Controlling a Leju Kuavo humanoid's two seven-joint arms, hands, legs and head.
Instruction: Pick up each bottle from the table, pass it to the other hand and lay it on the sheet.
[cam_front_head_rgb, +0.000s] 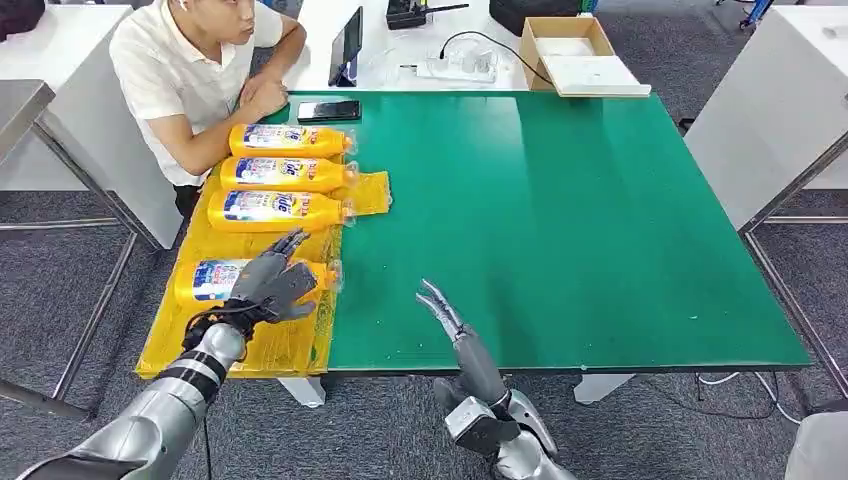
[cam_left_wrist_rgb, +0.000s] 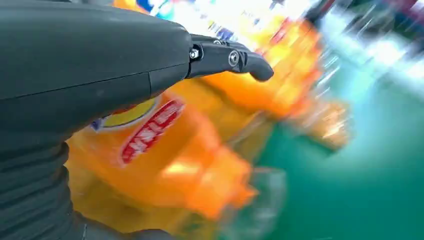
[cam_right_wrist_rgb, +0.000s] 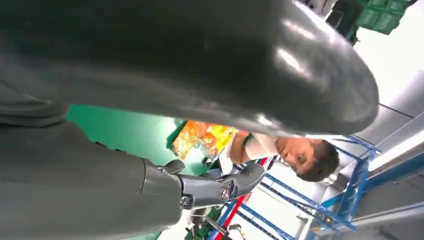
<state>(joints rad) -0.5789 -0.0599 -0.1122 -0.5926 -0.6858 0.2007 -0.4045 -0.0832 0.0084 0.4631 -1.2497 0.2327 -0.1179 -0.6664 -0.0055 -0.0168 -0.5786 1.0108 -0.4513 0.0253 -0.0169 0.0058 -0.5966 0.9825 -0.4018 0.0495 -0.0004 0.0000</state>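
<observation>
Four yellow bottles lie on their sides on the yellow sheet (cam_front_head_rgb: 300, 350) along the left edge of the green tabletop (cam_front_head_rgb: 560, 220), caps pointing right. The nearest bottle (cam_front_head_rgb: 205, 280) sits lower left in the head view, set a little apart from the other three: the second bottle (cam_front_head_rgb: 270, 209), the third bottle (cam_front_head_rgb: 280, 173) and the far bottle (cam_front_head_rgb: 285, 139), which lie close together in a row towards the upper left.

The left robot hand (cam_front_head_rgb: 270, 283) is right over the nearest bottle, fingers spread across its cap end; whether it actually grips the bottle I cannot tell. In the blurred left wrist view the bottle's orange body and label sit just under a dark finger.

The right robot hand (cam_front_head_rgb: 440, 305) hovers at the tabletop's near edge, lower centre, fingers extended and holding nothing.

A person (cam_front_head_rgb: 190, 70) in a white shirt sits at the upper left, leaning an arm on the tabletop corner. A black phone (cam_front_head_rgb: 328, 111) lies beside the far bottle, and a cardboard box (cam_front_head_rgb: 570, 50) stands at the top.
</observation>
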